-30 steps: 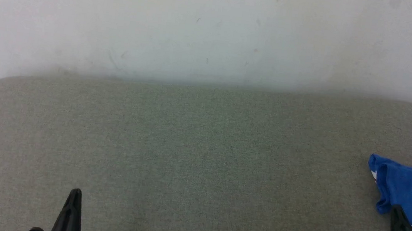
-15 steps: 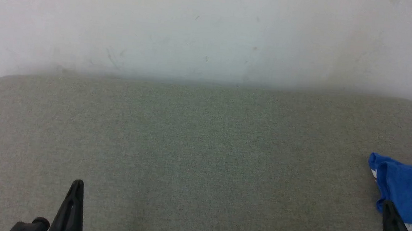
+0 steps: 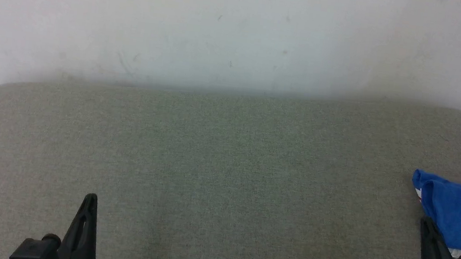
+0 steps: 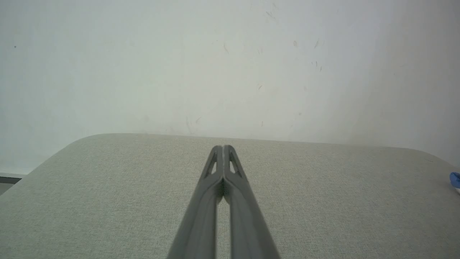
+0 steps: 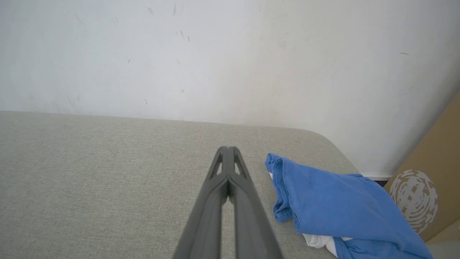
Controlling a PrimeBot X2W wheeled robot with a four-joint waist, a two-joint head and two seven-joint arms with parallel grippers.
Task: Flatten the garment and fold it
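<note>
Change: over the last second both arms advanced up the head view. The left gripper [image 3: 89, 202], two long dark fingers pressed together on nothing, stood higher at the lower left than before. The right gripper [image 3: 426, 228], likewise pressed together and empty, had climbed at the lower right until its tip was just beside the near edge of the cloth. The frame itself had also shifted slightly, so part of this rise was the camera's.

Task item: bright blue jersey garment [image 3: 460, 212] with a little white showing beneath. It lay bunched in loose folds at the right edge of the frame, running out of view, and had not moved. Neither gripper held it.

Reading: flattening had not begun. The right arm was moving forward high above the desk, not yet closing on the heap for a first pick.

Surroundings: grey-green fabric-covered desk [image 3: 226, 168] with rounded far corners, bare across the centre and left. Scuffed white wall [image 3: 242, 26] stood directly behind it. A brown cardboard box [image 5: 427, 180] with a pale printed mark stood at the far right of the right wrist view, past the desk corner.

Obstruction: nothing lay between gripper and cloth. The heap sat close to the desk's right edge and might slide off.
</note>
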